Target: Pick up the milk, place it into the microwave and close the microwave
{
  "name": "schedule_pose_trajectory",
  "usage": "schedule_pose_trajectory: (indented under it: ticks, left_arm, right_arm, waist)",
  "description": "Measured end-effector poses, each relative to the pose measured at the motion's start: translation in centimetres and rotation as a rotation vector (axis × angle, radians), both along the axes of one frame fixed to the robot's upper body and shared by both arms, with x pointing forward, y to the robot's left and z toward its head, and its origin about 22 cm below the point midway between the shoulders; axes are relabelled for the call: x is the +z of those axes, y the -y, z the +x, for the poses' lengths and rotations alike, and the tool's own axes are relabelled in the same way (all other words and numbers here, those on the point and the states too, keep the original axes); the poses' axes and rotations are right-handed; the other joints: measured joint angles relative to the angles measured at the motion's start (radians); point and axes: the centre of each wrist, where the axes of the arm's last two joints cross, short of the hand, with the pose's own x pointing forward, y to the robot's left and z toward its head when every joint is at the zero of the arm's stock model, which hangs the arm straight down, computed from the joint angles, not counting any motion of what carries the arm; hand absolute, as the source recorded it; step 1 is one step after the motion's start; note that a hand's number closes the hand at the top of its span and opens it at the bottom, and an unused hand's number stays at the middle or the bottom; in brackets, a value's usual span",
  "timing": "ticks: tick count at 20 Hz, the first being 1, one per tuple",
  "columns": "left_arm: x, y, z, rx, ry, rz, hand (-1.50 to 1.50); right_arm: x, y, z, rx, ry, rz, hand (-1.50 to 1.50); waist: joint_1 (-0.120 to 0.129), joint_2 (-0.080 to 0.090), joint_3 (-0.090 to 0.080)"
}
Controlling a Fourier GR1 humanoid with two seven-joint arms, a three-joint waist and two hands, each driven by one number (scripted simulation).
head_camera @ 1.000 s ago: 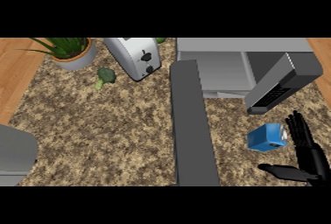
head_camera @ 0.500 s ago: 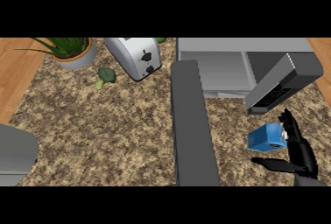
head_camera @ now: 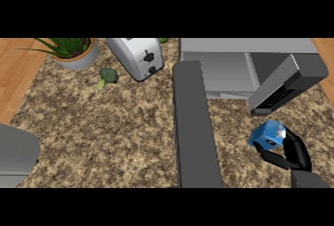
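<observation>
Now that the right hand (head_camera: pixel 287 152) has closed in on the milk (head_camera: pixel 267 135), the grasp step appears to be under way. One second earlier, the hand stood to the right of the blue carton with its fingers straight and apart, the thumb extended low and to the left, clear of the carton. Half a second earlier, the thumb had drawn nearer to the carton's near side. At present, the fingers wrap the right face of the carton and the thumb presses in from the near side, so the hand is clamped on the milk.

The carton itself has shifted slightly and now sits tilted, on the counter (head_camera: pixel 98 132) at the near right, just near of the open microwave door (head_camera: pixel 287 84). Whether it has left the surface cannot be determined.

The microwave (head_camera: pixel 225 66) stands at the far right with its cavity exposed. Judged from this layout, lifting, placing inside and closing the door are not yet done.

The left hand is not visible.
</observation>
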Motion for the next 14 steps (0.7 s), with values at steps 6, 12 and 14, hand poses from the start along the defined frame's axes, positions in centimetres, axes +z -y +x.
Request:
schedule_pose_trajectory:
  ticks: [6,12,14]
  left_arm:
    - [0.5,-0.1,0.1,0.004,0.0,-0.004,-1.5]
    - [0.3,-0.5,-0.3,0.001,-0.005,-0.001,-1.5]
    - [0.6,-0.8,-0.4,-0.001,0.002,0.003,-1.5]
  right_arm:
    - [0.2,-0.7,1.2,0.013,0.063,-0.034,1.5]
    - [0.5,-1.7,2.1,0.046,0.092,-0.01,1.5]
    - [0.3,-2.6,2.6,0.053,0.091,-0.002,1.5]
  waist:
    - [-0.001,0.0,-0.001]
    - [-0.002,-0.001,-0.002]
    - [0.0,-0.001,-0.002]
